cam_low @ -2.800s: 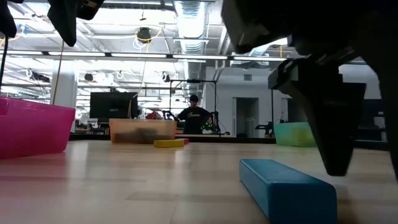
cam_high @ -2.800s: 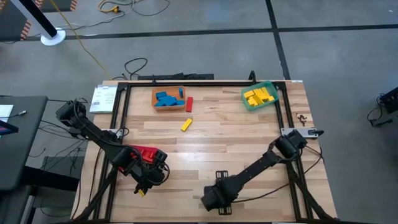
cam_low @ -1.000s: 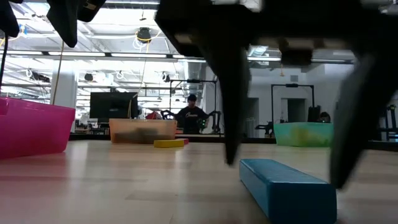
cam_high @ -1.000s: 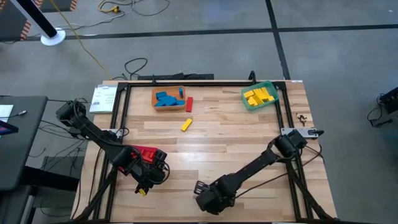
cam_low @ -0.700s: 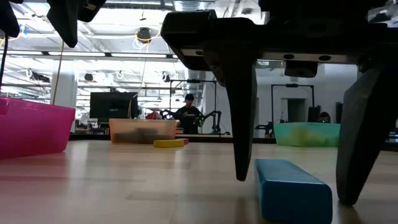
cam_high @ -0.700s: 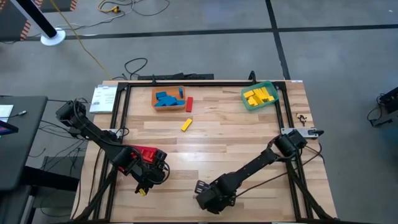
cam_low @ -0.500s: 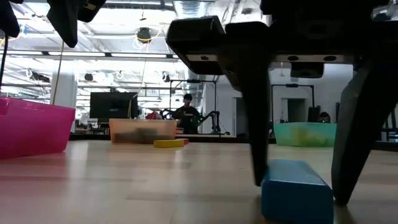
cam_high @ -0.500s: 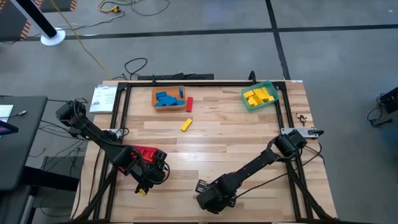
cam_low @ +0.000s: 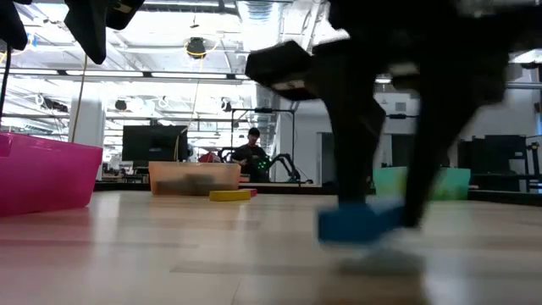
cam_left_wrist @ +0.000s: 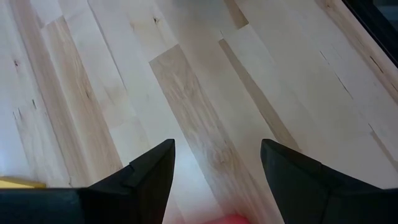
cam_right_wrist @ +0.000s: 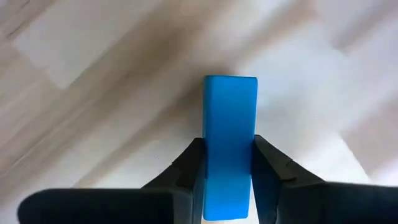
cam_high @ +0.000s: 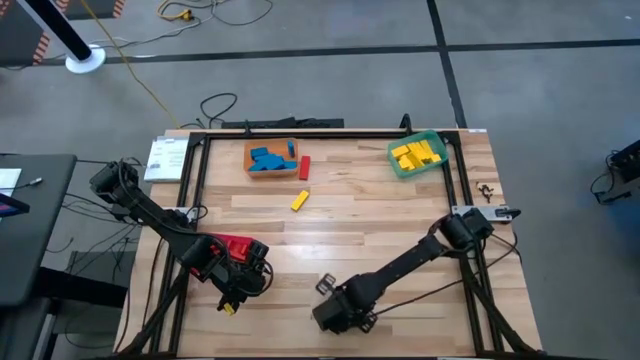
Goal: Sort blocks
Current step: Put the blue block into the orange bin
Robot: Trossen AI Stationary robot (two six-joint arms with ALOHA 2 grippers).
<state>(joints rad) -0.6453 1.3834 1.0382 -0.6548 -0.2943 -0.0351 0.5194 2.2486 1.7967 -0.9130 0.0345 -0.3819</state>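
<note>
- Your right gripper [cam_right_wrist: 229, 171] is clamped on a blue block [cam_right_wrist: 229, 144]; both fingers [cam_right_wrist: 271, 163] press its long sides, and the block juts forward past the fingertips.
- In the low view that blue block [cam_low: 360, 222] hangs tilted just above the table [cam_low: 169, 254], clear of the wood; the right gripper [cam_low: 381, 216] grips it from above.
- From overhead, your right gripper [cam_high: 335, 312] sits near the table's front edge, around the middle.
- Your left gripper [cam_left_wrist: 217, 162] has its fingers spread wide with nothing between them; only bare wood shows in the gap; overhead it waits at the front left [cam_high: 240, 285], beside the red bin [cam_high: 237, 245].
- Loose on the table you have a yellow block [cam_high: 299, 201] and a red block [cam_high: 304, 167] beside the orange bin [cam_high: 270, 158], which holds blue blocks.
- The green bin [cam_high: 416, 155] at the far right holds yellow blocks.
</note>
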